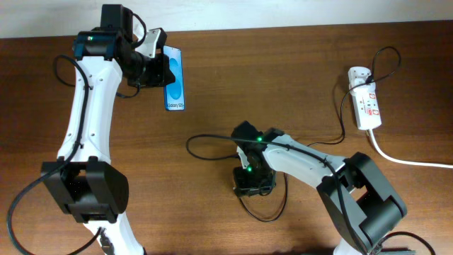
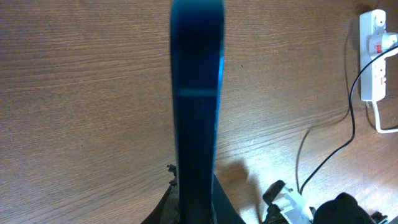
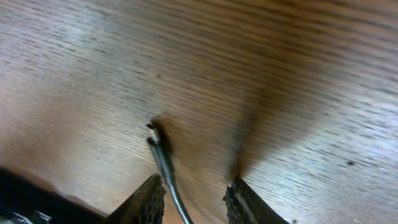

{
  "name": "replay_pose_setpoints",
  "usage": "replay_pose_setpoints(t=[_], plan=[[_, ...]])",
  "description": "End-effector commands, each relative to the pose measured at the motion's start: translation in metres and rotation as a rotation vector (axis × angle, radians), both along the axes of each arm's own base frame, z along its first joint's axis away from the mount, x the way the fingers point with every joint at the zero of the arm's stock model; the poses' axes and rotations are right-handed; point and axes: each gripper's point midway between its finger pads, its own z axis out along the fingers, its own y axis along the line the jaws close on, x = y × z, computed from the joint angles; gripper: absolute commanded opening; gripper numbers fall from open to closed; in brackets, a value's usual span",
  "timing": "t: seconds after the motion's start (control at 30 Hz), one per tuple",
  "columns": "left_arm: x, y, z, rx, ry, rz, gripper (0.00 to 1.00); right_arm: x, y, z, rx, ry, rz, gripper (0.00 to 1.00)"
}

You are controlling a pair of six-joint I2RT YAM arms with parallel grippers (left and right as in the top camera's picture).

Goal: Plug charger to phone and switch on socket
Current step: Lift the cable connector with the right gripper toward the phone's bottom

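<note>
The phone [image 1: 175, 79] sits at the far left, clamped in the left hand [image 1: 159, 69]. It's held up above the desk, with the bright blue screen and white text strip facing up. The socket [image 1: 366, 105] is a white strip with red markings, lying flat at the far right of the desk [image 1: 283, 71], and its thick white cord trails off to the right. The charger [image 3: 163, 160] is a thin black cable. Its adapter [image 1: 358, 74] is plugged into the socket's far end, and the small plug tip [image 3: 152, 132] rests on the wood mid-desk.
</note>
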Motion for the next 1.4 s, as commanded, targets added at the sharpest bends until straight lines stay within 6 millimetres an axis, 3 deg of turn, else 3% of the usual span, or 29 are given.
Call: replay_pose_setpoints(t=[0.0, 0.17, 0.23, 0.37, 0.6, 1.37], plan=[[0.001, 0.000, 0.005, -0.014, -0.007, 0.008, 0.00, 0.008, -0.003, 0.009, 0.005, 0.021, -0.020, 0.39], [0.001, 0.000, 0.005, -0.014, -0.007, 0.008, 0.00, -0.007, 0.013, 0.013, 0.047, 0.025, 0.084, 0.39], [0.001, 0.000, 0.004, -0.014, -0.006, 0.008, 0.00, -0.007, 0.001, 0.002, -0.079, -0.014, 0.050, 0.39], [0.001, 0.000, 0.004, -0.014, -0.006, 0.008, 0.00, -0.008, 0.002, -0.001, -0.081, -0.012, 0.054, 0.28], [0.001, 0.000, 0.004, -0.014, -0.007, 0.008, 0.00, -0.016, 0.012, -0.008, -0.052, 0.024, 0.070, 0.29], [0.002, 0.000, 0.005, -0.014, -0.011, 0.008, 0.00, -0.015, 0.014, -0.009, -0.045, 0.021, 0.070, 0.09]])
